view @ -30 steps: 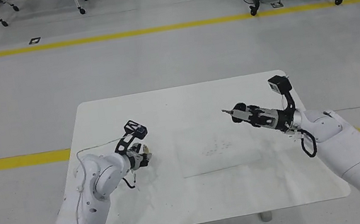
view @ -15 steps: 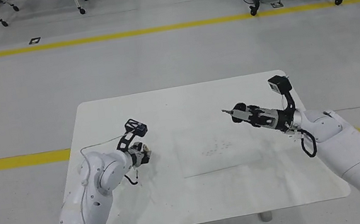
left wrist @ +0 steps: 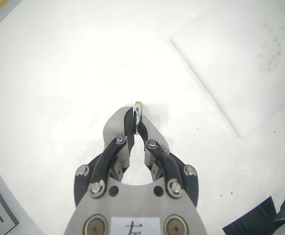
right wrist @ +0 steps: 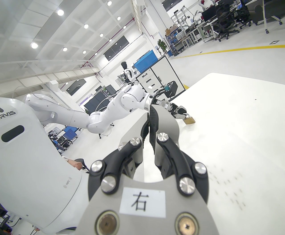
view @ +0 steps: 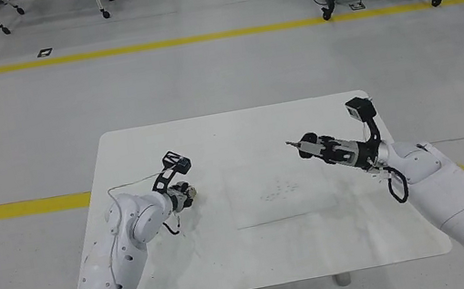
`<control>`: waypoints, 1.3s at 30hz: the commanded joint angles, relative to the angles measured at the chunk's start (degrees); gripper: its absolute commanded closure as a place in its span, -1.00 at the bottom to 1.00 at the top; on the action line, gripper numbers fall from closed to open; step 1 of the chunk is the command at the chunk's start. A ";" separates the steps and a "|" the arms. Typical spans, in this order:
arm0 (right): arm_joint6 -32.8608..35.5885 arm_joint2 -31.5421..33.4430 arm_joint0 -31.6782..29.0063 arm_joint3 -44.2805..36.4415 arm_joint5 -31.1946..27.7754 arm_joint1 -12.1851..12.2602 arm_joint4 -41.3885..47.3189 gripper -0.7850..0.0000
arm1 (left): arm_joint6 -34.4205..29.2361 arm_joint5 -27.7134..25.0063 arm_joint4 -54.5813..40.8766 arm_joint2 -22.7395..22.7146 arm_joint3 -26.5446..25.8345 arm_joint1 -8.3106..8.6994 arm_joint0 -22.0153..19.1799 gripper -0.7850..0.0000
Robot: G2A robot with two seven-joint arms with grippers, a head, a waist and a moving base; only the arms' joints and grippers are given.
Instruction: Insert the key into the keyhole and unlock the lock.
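Observation:
A brass padlock point(left wrist: 138, 103) rests on the white table point(view: 259, 251) at its left side. My left gripper point(left wrist: 136, 115) is shut on the lock's silver shackle, and the brass body pokes out past the fingertips. From the right wrist view the same padlock point(right wrist: 188, 120) sits on the table under the left gripper point(right wrist: 179, 111). My right gripper point(view: 306, 145) hangs above the table's right half, shut, with the thin key point(view: 291, 144) sticking out toward the left arm. Its pads point(right wrist: 153, 124) are pressed together and hold the key.
A faint seam point(view: 273, 221) crosses the table's middle, with a patch of dark specks point(view: 281, 190) near it. Open tabletop lies between the two grippers. The table's near edge point(view: 292, 280) runs below both arms.
The left arm has swung its elbow and shifted its gripper slightly toward the table's middle, closing it on the padlock. The right arm has kept still.

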 commanded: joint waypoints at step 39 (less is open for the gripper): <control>0.00 0.00 0.00 0.00 0.00 0.00 0.00 1.00 | 2.70 -1.68 -1.40 1.67 6.13 -0.17 -3.44 1.00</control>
